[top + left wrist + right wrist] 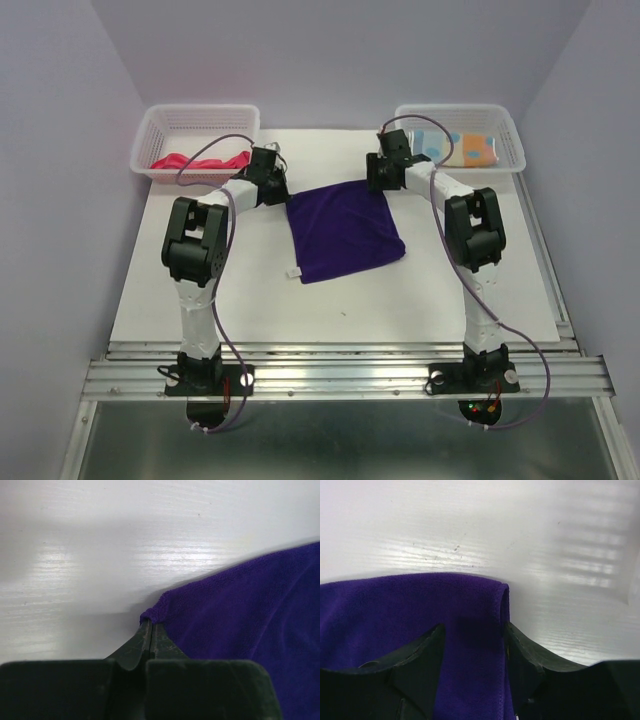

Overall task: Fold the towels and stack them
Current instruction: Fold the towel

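A dark purple towel (345, 232) lies flat on the white table, a small white tag at its near left corner. My left gripper (283, 190) is at its far left corner, and in the left wrist view it (150, 623) is shut with the towel's (250, 620) corner pinched at the tips. My right gripper (375, 183) is at the far right corner. In the right wrist view it (475, 630) is open, with its fingers (427, 645) astride the towel's (395, 610) folded edge. A pink-red towel (200, 160) lies in the left basket. A spotted light blue and orange-tan towel (478, 150) lies in the right basket.
Two white mesh baskets stand at the far edge, the left basket (160, 125) and the right basket (505, 125). The white table board (400, 300) ends at metal rails by the arm bases. Purple walls close in the sides and back.
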Robot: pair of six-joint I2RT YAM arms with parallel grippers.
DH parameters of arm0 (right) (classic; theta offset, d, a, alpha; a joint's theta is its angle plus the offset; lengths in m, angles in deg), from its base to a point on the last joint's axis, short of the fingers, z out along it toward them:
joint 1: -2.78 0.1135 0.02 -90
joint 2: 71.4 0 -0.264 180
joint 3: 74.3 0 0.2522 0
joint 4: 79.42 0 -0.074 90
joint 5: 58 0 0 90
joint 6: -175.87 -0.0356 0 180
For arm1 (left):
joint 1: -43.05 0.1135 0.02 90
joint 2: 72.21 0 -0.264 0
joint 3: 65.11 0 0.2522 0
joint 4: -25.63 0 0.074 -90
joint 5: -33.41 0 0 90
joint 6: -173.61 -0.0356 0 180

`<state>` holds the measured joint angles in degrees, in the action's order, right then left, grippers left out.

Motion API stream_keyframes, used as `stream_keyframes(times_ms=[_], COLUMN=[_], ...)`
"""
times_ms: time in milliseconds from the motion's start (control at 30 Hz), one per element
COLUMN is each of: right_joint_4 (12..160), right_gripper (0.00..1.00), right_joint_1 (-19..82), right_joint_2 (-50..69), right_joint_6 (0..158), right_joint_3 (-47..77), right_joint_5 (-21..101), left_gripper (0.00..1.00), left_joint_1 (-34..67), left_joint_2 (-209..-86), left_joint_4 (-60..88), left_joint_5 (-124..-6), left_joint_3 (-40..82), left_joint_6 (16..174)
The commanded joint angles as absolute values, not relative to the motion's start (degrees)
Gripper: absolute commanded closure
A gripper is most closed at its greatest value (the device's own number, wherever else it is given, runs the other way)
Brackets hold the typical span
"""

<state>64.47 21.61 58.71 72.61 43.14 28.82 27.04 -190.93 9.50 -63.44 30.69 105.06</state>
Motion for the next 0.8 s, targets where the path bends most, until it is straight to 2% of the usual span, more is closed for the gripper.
stream_keyframes(times_ms=[0, 67, 167, 200, 300, 367, 400, 467, 600, 767], right_joint_4=[65.0, 65.0, 63.5, 63.4, 63.1, 62.4, 62.0, 62.0, 62.5, 63.0], right_gripper=[0.44, 0.47, 0.55, 0.6, 0.65, 0.65, 0.59, 0.56, 0.56, 0.65], right_joint_1=[21.9, 21.9, 21.9, 21.8, 21.9, 21.9, 21.9, 21.9, 21.8, 21.9], right_joint_2=[58.8, 59.2, 60.2, 60.3, 60.6, 60.9, 61.0, 60.6, 60.6, 60.9], right_joint_6=[73.5, 73.7, 74.0, 73.9, 73.5, 73.0, 73.0, 73.0, 73.7, 74.3], right_joint_3=[48.4, 49.1, 50.9, 50.7, 50.4, 50.7, 50.9, 50.4, 49.8, 49.3], right_joint_5=[27.3, 27.3, 27.6, 27.5, 27.3, 26.6, 25.5, 24.3, 23.6, 25.1], left_gripper=[1.0, 1.0, 1.0, 1.0, 1.0, 1.0, 1.0, 1.0, 1.0, 1.0], left_joint_1=[27.4, 27.5, 27.7, 27.8, 28.0, 28.1, 28.1, 28.2, 28.3, 28.3], left_joint_2=[-186.6, -186.6, -186.6, -186.6, -186.6, -186.5, -186.4, -186.3, -186.3, -186.3], left_joint_4=[9.6, 9.6, 9.5, 9.4, 9.5, 9.5, 9.6, 9.5, 9.5, 9.7], left_joint_5=[-62.5, -62.6, -62.5, -62.5, -62.9, -63.1, -63.0, -63.1, -63.0, -63.6], left_joint_3=[30.6, 30.7, 30.8, 30.8, 30.9, 30.9, 30.9, 30.8, 30.8, 30.8], left_joint_6=[104.2, 104.2, 104.2, 104.0, 104.0, 103.9, 103.8, 103.7, 103.7, 103.6])
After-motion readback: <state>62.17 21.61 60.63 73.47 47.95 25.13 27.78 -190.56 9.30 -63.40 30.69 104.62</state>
